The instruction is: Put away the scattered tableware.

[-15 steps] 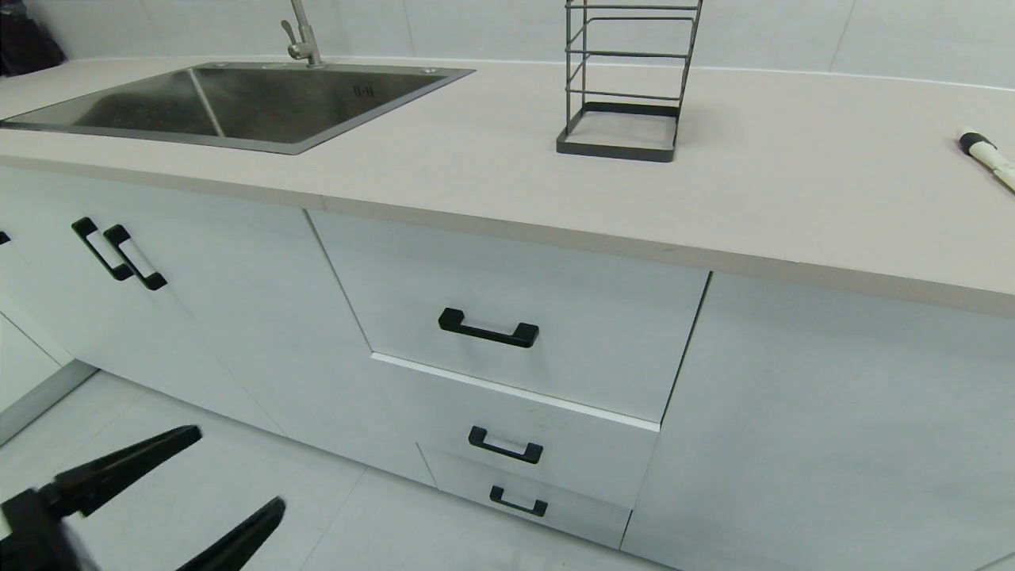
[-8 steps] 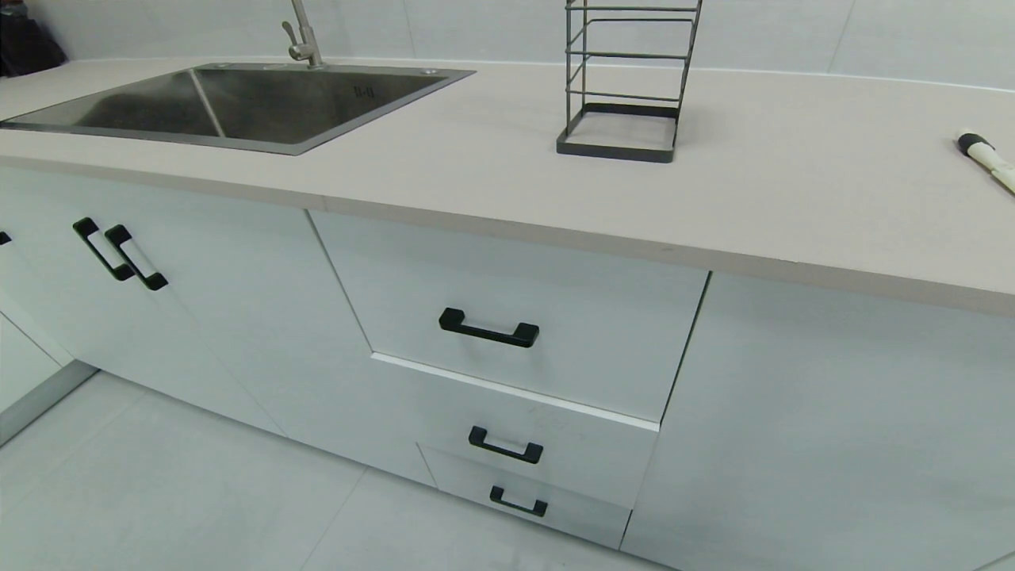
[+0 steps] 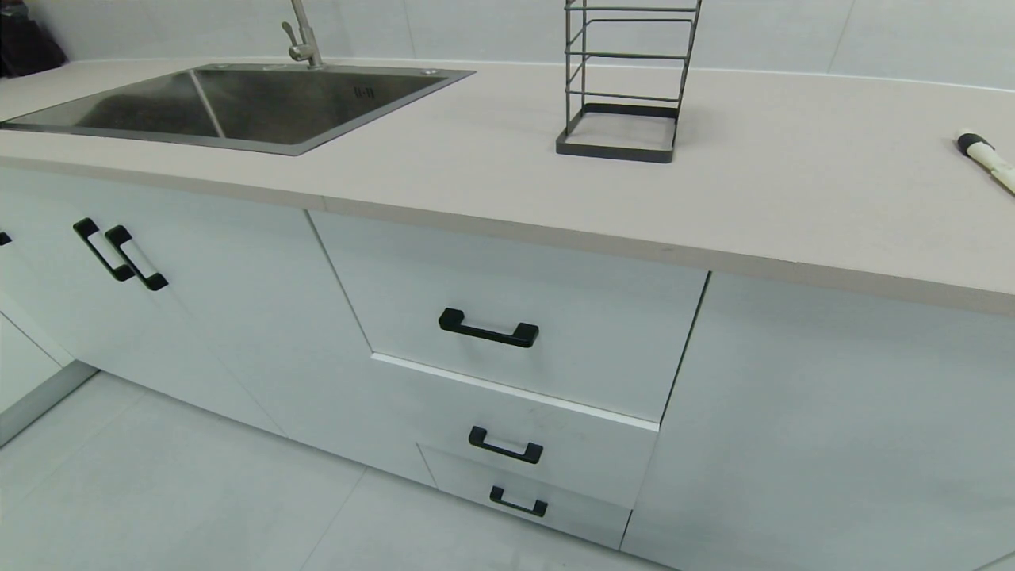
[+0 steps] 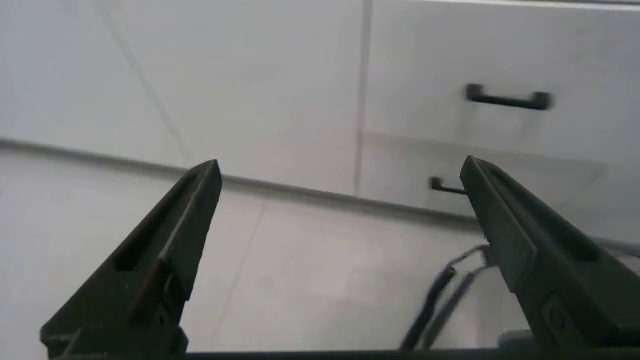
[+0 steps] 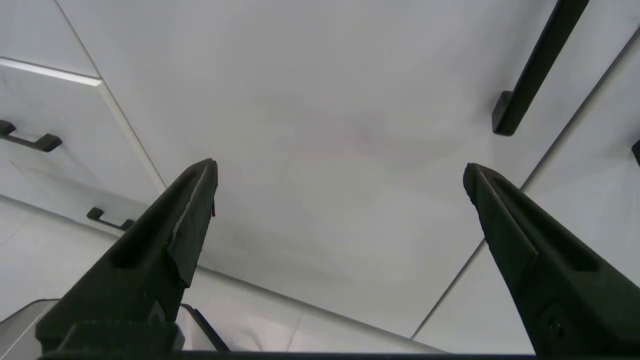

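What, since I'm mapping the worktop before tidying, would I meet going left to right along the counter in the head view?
sink → wire rack → black-tipped utensil at the right edge.

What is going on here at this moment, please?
Nothing is being handled right now. The left gripper and the right gripper are both open and hold nothing, low down in front of the white cabinet fronts. On the countertop a wire rack stands to the right of the sink, and a white utensil with a black end lies at the far right. The top drawer is shut.
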Motion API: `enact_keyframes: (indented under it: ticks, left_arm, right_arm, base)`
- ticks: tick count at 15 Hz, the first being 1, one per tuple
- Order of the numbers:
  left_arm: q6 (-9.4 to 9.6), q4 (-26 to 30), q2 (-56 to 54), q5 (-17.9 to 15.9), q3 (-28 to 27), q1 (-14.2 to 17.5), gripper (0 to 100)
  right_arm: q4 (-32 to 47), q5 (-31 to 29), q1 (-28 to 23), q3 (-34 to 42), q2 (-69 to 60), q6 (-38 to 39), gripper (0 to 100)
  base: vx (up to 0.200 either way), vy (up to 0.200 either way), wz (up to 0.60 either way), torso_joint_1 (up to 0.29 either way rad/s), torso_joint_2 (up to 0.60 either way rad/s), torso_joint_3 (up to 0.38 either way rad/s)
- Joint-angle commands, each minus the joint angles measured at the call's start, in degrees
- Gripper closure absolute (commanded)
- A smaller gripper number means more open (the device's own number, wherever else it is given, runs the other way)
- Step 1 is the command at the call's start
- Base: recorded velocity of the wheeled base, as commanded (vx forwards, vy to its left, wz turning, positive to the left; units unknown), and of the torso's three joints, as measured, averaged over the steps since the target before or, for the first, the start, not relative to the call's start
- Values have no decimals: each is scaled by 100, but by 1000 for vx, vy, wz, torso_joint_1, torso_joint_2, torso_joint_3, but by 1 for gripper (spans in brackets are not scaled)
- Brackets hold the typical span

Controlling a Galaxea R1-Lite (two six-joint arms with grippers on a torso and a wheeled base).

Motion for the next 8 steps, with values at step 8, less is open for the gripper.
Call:
enact_keyframes:
  ticks: [8]
  left_arm:
    - [-407,12,-261,1,2,148,0]
  right_arm:
    - [3,-3,1,0,7,22,0]
  base:
    - [0,0,-300,1,2,1]
